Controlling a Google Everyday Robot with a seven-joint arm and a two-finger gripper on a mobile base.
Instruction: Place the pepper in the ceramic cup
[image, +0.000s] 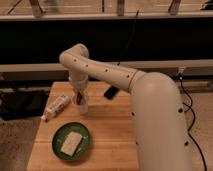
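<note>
Only the one camera view here, so this is everything. The arm (107, 72) came in from the right side of the shot, big white curved thing, and bent down over the back left part of the wooden table (107, 135). The gripper (79, 94) hung pointing straight down, right above the ceramic cup (80, 104), basically at its rim. A small dark reddish bit showed at the tip, which looked like the pepper (79, 96), sitting right at the mouth of the cup. Whether it was still in the gripper or already loose inside the cup, I honestly couldn't tell, but the jaws were opening.

The cup itself stood upright on the table, a little whitish thing. Just to its left lay a white tube (56, 106), tipped on its side and angled toward the front left edge. In front of the cup, nearer the camera, sat a round green plate (71, 141) with a pale rectangular piece (70, 143) on it. Off to the right of the cup, behind the arm, a black flat object (111, 92) lay on the table, well apart from the cup.
</note>
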